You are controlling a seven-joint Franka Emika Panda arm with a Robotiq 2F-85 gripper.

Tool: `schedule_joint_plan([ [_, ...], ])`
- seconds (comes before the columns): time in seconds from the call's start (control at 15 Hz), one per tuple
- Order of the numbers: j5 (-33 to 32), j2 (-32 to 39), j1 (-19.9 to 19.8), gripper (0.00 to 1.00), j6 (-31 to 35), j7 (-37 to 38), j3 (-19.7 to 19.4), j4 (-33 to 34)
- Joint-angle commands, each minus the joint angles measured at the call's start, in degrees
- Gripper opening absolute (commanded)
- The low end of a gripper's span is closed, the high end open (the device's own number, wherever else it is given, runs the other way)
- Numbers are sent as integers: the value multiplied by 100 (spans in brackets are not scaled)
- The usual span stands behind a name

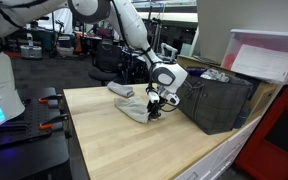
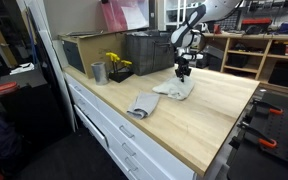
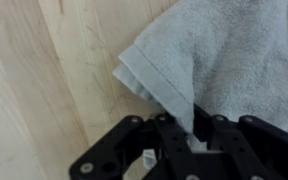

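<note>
In an exterior view, the claw [image 1: 156,101] hung low over the grey towel [image 1: 132,106], close to the tabletop [image 1: 104,140] edge where the dark bin [image 1: 219,100] stood. A wide swing could bump that bin.

In an exterior view, the towel [image 2: 174,90] lay toward the back edge, with a second cloth [image 2: 141,104] just beside it. A pull might drag both along.

In the wrist view, the claw [image 3: 192,130] looked pinched shut on just a thin bit of the towel [image 3: 224,50] edge. Such a small bite could slip out.
</note>
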Motion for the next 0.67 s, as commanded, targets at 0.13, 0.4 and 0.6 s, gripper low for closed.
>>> schedule_joint_plan([
  [0.13, -406, -276, 457, 3, 664, 779, -628, -334],
  [0.4, -897, -336, 777, 4, 1116, 1503, -1142, -485],
  [0.6, -1285, -427, 1087, 4, 1308, 2110, -1503, -671],
])
